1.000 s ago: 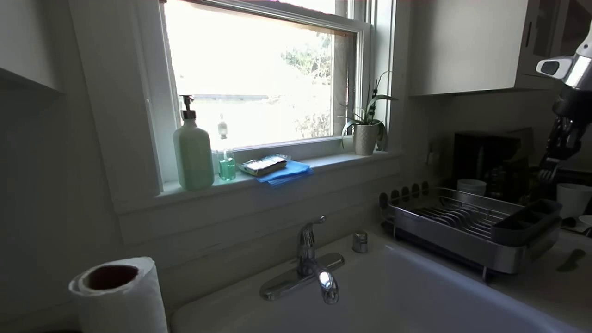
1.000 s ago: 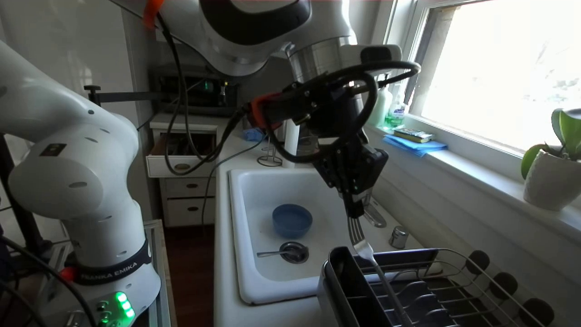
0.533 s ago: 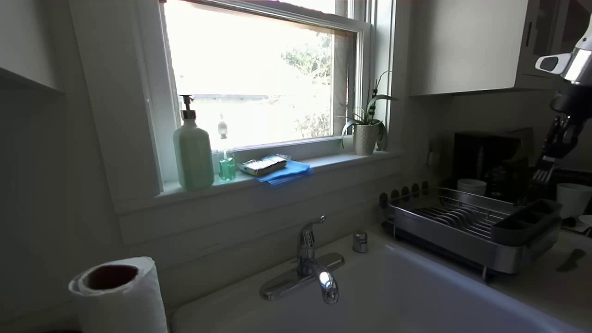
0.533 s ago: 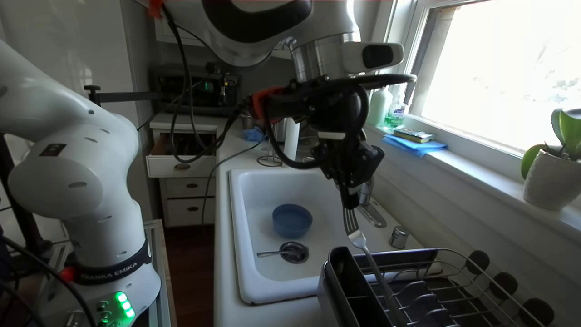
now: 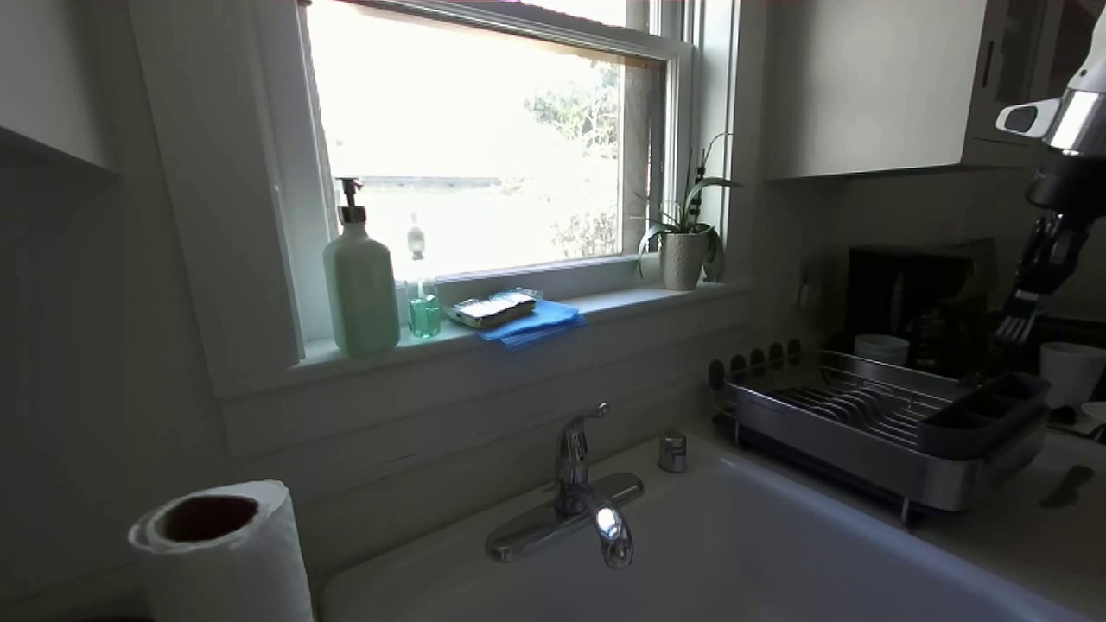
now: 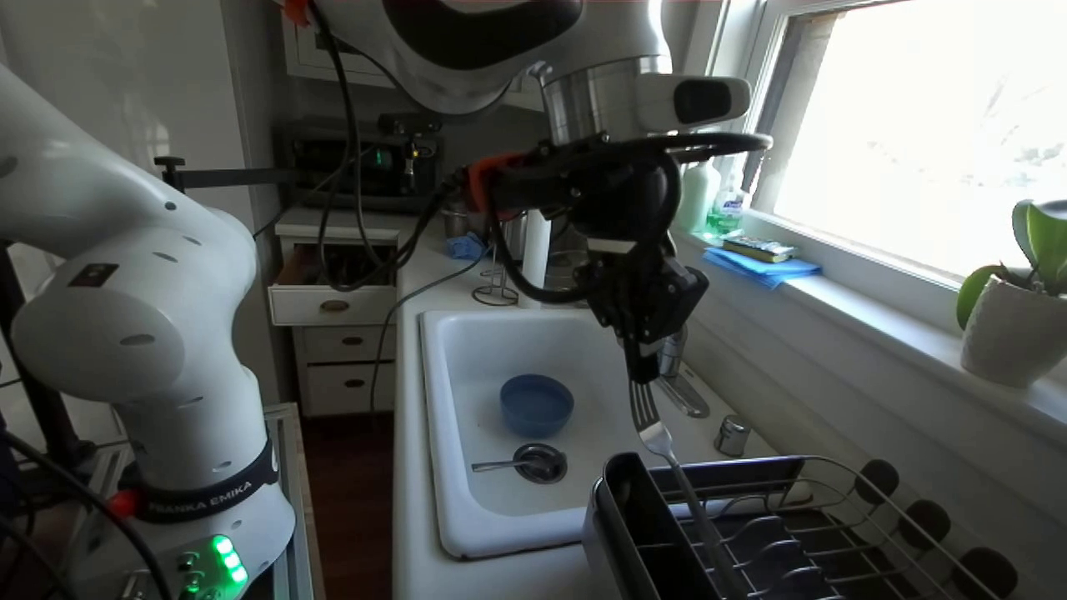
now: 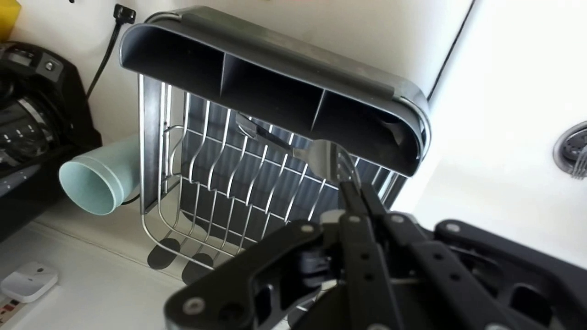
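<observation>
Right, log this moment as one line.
gripper: shut | held: fork, by its tines | pose: handle slanting down over dish rack | sink: blue bowl, utensil

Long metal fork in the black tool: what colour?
Silver; the long metal fork shows best in an exterior view.

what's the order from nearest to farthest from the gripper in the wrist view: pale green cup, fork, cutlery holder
1. Fork: held in the gripper
2. Cutlery holder: on the dish rack, upper middle
3. Pale green cup: left, outside the dish rack
</observation>
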`<state>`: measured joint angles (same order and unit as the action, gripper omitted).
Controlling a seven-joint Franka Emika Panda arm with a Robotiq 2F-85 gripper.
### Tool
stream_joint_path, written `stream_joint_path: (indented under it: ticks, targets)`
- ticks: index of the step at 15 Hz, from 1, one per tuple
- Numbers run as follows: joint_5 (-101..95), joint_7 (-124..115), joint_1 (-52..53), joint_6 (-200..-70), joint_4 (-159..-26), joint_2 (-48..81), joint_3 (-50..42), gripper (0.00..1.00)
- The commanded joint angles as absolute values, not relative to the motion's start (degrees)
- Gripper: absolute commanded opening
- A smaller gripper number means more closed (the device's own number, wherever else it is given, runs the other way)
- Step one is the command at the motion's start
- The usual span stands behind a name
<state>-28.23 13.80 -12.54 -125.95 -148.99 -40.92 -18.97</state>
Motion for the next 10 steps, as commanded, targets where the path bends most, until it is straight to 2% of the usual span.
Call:
stream_joint_path:
  ticks: [1, 10]
  targets:
    - [-27.1, 14.9, -14.7, -124.5, -147.5, -41.7, -17.1, 0.01]
    - [-25.2, 16.8, -14.0, -121.8, -146.4, -40.8, -17.7, 0.01]
